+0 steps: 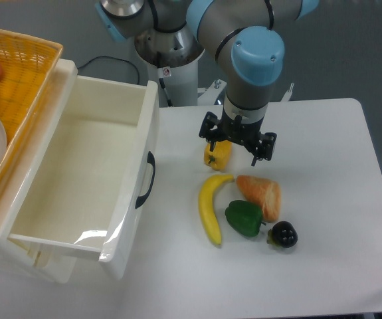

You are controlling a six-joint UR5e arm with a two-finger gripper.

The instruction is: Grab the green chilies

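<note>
One green chilies toy (244, 218), glossy and dark green, lies on the white tabletop (323, 166) well below the fingers (212, 141), toward the front edge and free of them. Touching its upper right side is an orange bread-like piece (262, 195); just to its right sits a small dark purple-black round fruit (284, 234), and just to its left curves a banana (210, 210), whose upper tip reaches nearer the fingers. Directly under the fingers, partly hidden by them, rests a yellow pepper (218, 157). The gripper (238, 145) hangs with its fingers apart, gripping nothing. Far left of the fingers stands an open white drawer (84, 173), with a woven yellow basket (18, 73) beyond it.
</note>
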